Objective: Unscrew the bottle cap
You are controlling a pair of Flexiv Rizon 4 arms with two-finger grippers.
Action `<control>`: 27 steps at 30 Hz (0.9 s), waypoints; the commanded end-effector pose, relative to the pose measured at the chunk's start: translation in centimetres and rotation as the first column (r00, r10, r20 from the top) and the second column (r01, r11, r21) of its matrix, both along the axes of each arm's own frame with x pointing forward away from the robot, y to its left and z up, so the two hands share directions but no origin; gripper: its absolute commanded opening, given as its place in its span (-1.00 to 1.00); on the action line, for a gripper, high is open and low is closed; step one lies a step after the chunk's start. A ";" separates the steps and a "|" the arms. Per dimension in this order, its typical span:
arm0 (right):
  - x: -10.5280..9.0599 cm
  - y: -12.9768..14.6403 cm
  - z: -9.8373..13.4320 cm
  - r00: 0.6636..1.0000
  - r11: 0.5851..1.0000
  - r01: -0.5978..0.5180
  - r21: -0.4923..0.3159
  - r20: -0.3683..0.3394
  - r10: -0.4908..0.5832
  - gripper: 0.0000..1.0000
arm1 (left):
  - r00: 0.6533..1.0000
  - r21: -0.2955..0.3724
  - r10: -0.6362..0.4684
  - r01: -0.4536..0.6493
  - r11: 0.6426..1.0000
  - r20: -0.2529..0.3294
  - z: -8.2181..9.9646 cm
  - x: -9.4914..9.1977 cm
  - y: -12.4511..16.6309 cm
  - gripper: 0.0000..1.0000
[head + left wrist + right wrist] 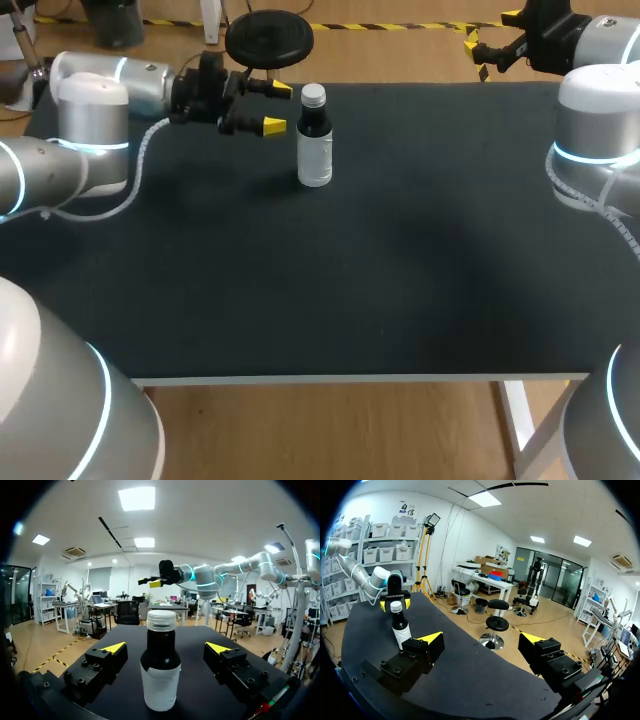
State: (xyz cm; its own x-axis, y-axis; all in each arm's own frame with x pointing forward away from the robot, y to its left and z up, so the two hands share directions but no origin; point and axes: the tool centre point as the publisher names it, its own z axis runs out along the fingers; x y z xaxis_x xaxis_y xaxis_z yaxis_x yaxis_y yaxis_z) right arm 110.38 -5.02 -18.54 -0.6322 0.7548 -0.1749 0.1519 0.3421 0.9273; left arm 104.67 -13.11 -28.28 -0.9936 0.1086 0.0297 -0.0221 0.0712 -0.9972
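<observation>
While left end effector [166, 647] gapes, bottle [160, 682] just ahead

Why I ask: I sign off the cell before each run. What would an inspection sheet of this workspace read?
Surface: black table, no spills seen.
Job's things: bottle upright near the far edge, cap on.
Clutter: nothing seen.
Grippers: left gripper open, level with the bottle's neck, not touching; right gripper open, past the far right corner.
Cables: white coiled cable trailing behind the left gripper.
Surroundings: nothing seen reaching over the table.
</observation>
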 end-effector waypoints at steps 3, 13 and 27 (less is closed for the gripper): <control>0.0 0.0 0.0 1.000 1.000 0.000 0.000 -0.001 0.000 1.00 | 0.997 -0.017 -0.078 0.078 0.997 -0.004 -0.6 0.8 -1.0 1.00; 0.0 0.0 0.0 1.000 1.000 0.000 0.000 -0.001 0.000 1.00 | 0.994 -0.032 -0.110 0.110 0.993 -0.004 -0.6 0.4 -2.5 1.00; 0.0 0.0 0.0 1.000 1.000 0.000 0.000 -0.001 0.000 1.00 | 0.991 -0.035 -0.135 0.135 0.990 -0.004 -0.6 0.5 -4.2 1.00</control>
State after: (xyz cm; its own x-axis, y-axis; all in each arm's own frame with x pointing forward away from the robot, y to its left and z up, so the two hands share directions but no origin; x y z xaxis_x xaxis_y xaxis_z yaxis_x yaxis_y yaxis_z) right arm 110.38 -5.02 -18.54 -0.6321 0.7549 -0.1749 0.1520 0.3421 0.9273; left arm 104.45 -17.01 -28.45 -0.9787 0.2033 0.0270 -0.0182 0.0447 -0.9988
